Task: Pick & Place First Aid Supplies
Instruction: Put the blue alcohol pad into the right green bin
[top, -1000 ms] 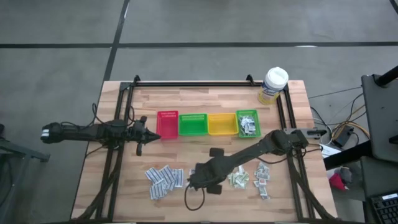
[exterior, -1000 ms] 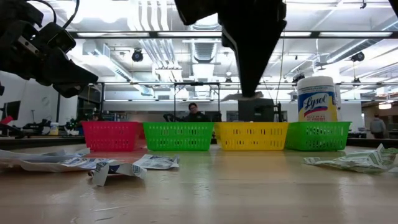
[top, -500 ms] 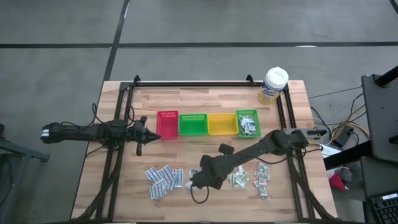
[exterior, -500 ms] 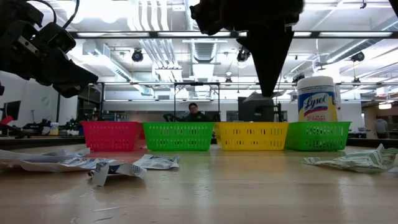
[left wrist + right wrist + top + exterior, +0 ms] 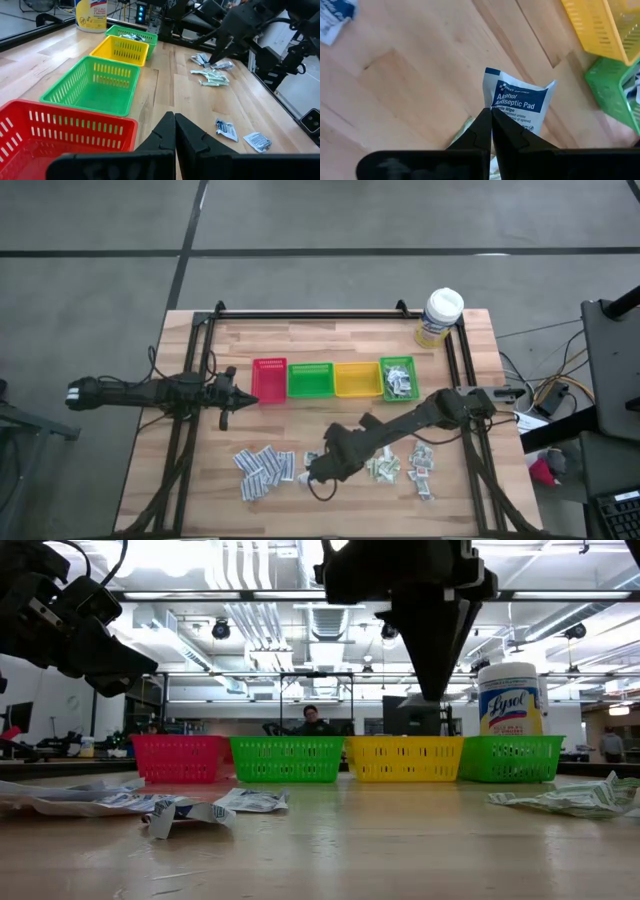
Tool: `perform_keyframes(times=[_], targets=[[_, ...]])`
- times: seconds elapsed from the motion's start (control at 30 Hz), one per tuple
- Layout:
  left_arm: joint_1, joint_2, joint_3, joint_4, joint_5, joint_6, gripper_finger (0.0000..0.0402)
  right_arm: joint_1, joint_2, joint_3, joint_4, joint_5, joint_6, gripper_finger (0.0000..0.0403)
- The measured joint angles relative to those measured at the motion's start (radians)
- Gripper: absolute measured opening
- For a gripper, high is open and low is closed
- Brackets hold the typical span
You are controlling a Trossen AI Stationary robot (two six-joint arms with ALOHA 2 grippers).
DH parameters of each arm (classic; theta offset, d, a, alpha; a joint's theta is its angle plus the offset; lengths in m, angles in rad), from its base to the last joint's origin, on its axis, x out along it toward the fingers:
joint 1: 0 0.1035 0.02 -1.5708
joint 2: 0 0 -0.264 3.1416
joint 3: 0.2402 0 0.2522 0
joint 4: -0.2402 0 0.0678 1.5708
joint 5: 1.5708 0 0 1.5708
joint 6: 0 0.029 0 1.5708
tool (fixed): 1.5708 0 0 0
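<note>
Pinching an alcohol pad (image 5: 520,107) by its lower edge, our right tool (image 5: 490,116) holds it above the counter (image 5: 330,430) for sorting into the bins; more sachets (image 5: 262,469) lie loose below. Our left tool (image 5: 174,131), tips together, waits beside the red bin (image 5: 60,137).

high: straight down, far | low: tabletop, level | wrists: close | shared: bins (image 5: 333,379)

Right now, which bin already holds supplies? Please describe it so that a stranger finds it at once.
On the wooden table, four small bins stand in a row. Take the end bin nearest the white-lidded wipes tub. It is green like one other bin, but only it holds sachets.
</note>
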Motion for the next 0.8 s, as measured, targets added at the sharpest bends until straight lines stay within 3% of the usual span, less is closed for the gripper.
perform_keyframes(times=[0.43,0.8], targets=[[0.000,0.000,0.000,0.000,0.000,0.000,0.0000,0.000,-0.026,-0.133,0.000,-0.001,0.051,0.0008],[0.000,0.000,0.000,0.000,0.000,0.000,0.0000,-0.001,-0.224,-0.379,-0.002,0.004,0.183,0.0008]])
